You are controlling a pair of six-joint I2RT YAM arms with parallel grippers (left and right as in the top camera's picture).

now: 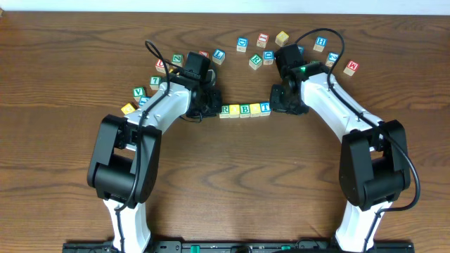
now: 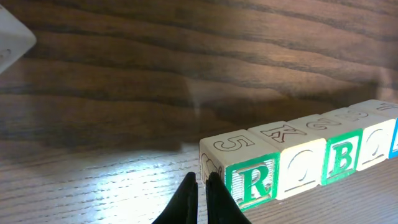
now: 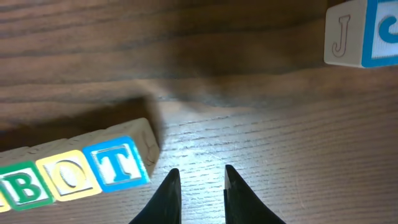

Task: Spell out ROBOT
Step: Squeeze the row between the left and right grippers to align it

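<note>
Presently entered: ROBOT row [image 1: 245, 109], five small wooden alphabet cubes.

Handling: judged light, rigid and not fragile. The painted faces are likely somewhat slick. Each cube is best taken across its front and back faces, which are left free, since its side faces are blocked by neighbours. The end cubes may also be nudged on the outer face.

Appearance: R cube [image 2: 252, 180] and B cube [image 2: 341, 158] are lettered green and T cube [image 3: 118, 163] blue. The two O cubes [image 2: 301, 171] are shown as yellow ringed faces. The bare wood backs are outlined with other characters.

Location: set touching in a line at the middle of the counter [image 1: 225, 183], parallel to its far edge.

Left fingers [image 2: 200, 186]: closed together, empty, just beside the R end, possibly touching it.

Right fingers [image 3: 200, 177]: narrowly parted, nothing held, near the T end.
</note>
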